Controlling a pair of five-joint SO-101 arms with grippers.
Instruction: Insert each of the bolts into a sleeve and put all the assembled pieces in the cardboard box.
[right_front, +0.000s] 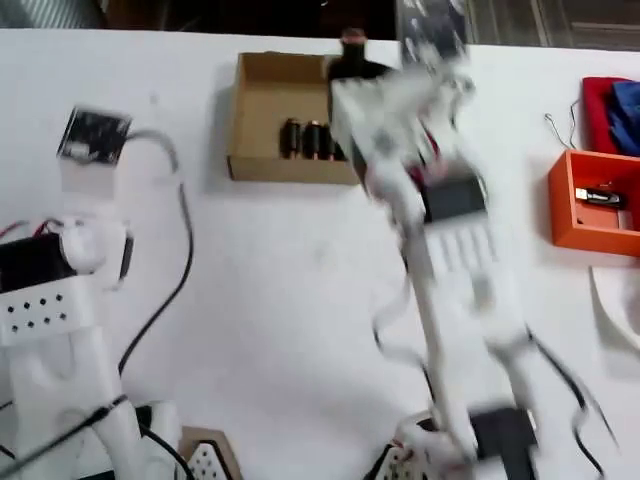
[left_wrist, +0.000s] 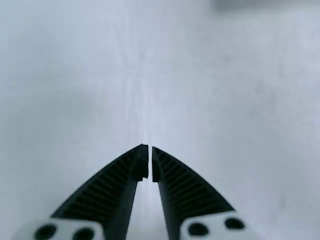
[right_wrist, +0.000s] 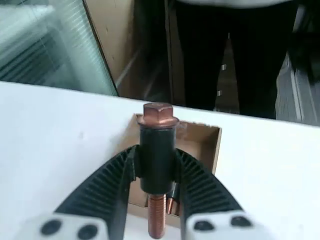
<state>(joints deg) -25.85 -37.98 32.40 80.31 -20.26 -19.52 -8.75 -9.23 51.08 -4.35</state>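
Note:
My right gripper (right_wrist: 156, 151) is shut on an assembled piece (right_wrist: 156, 150), a black sleeve with a copper bolt through it, held upright. It hangs well up at the far right corner of the cardboard box (right_wrist: 200, 137). In the high view this arm stretches up to the box (right_front: 262, 100), and its gripper (right_front: 352, 66) with the dark piece sits at the box's far right corner. Three assembled pieces (right_front: 312, 140) lie side by side in the box. My left gripper (left_wrist: 149, 150) is shut with nothing in it, over bare white table. The left arm (right_front: 65, 260) stays folded at the left side.
An orange tray (right_front: 570, 225) holding a small black item stands at the right edge, with red and blue things (right_front: 610, 105) behind it. Black cables (right_front: 170, 290) run across the table near both arm bases. A white curved object (right_front: 612, 300) lies at the right edge.

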